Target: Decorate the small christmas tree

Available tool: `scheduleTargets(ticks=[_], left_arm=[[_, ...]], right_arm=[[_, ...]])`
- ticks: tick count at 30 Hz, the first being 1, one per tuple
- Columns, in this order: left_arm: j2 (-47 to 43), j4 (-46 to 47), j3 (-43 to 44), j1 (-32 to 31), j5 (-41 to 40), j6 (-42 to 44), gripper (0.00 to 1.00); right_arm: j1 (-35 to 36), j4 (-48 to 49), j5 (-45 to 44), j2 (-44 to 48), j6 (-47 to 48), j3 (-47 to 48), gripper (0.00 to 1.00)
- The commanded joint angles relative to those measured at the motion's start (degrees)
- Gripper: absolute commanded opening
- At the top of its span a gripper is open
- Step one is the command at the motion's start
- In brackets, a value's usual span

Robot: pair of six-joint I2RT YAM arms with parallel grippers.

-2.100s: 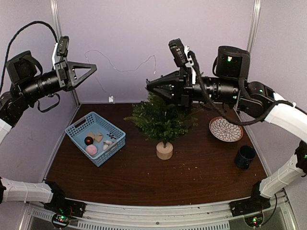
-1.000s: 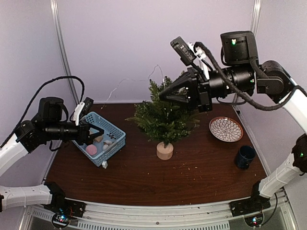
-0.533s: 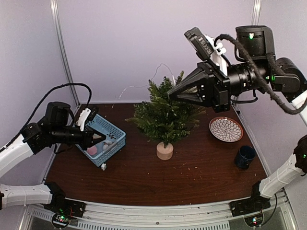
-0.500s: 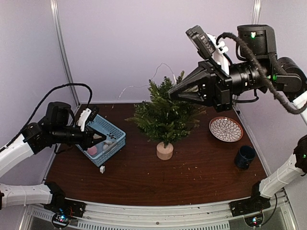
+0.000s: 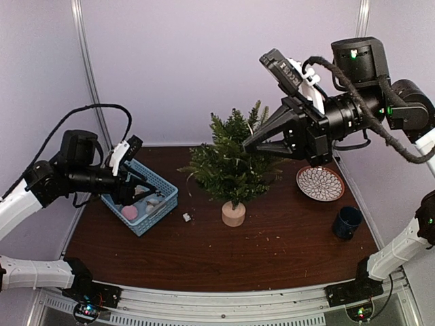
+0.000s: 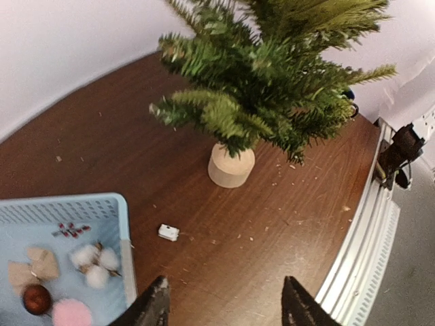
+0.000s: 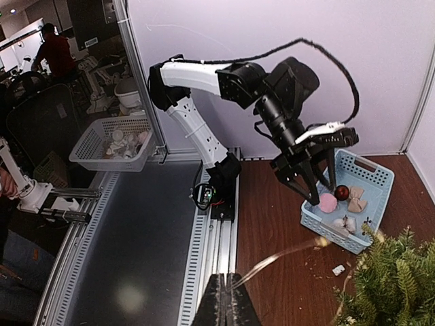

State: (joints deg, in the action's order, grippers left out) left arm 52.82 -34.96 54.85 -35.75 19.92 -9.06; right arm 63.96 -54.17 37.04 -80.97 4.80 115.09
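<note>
- Holding a thin pale strand [image 7: 279,259], my right tool [image 5: 248,144] has its fingers pressed together on it and hangs high above the surface [image 5: 272,251].
- The small christmas tree [image 5: 231,166] stands upright on its round wooden base near the middle of the surface, toward the back.
- Seen from above, my right tool's tip points left, just beside the tree's upper right branches. In the right wrist view the tree fills the lower right corner.
- My left tool [image 5: 139,190] hovers over the blue basket [image 5: 155,219] at the left. It is well apart from the tree, with its fingers [image 6: 155,305] spread and gripping nothing.
- In the left wrist view the tree stands ahead of those spread fingers.
- A small white box [image 5: 185,217] lies on the surface between the basket and the tree's base.
- A patterned plate [image 5: 320,183] and a dark mug [image 5: 347,222] sit to the right of the tree.
</note>
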Motion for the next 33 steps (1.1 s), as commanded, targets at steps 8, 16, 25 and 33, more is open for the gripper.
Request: scheduleTargets(ticks=[8,16,25,33], left_arm=[[6.3,-5.5,23.4,-4.4,4.4,6.2,0.68],[18.1,-9.0,40.4,-21.6,-3.6,18.6,0.67],[27.2,-11.6,50.4,-35.4,-13.6,29.9,0.7],[31.0,-12.8,52.1,-41.3,-15.7,35.7,0.5]], right_arm=[[0.3,-5.0,1.8,-1.7,2.1,-0.5,0.0],[0.2,-7.0,3.3,-3.1,1.5,0.0,0.0],[-0.1,-8.2,8.0,-2.4,-2.0,-4.4,0.0],[-0.3,-4.4,10.4,1.2,-4.8,-9.7,0.0]])
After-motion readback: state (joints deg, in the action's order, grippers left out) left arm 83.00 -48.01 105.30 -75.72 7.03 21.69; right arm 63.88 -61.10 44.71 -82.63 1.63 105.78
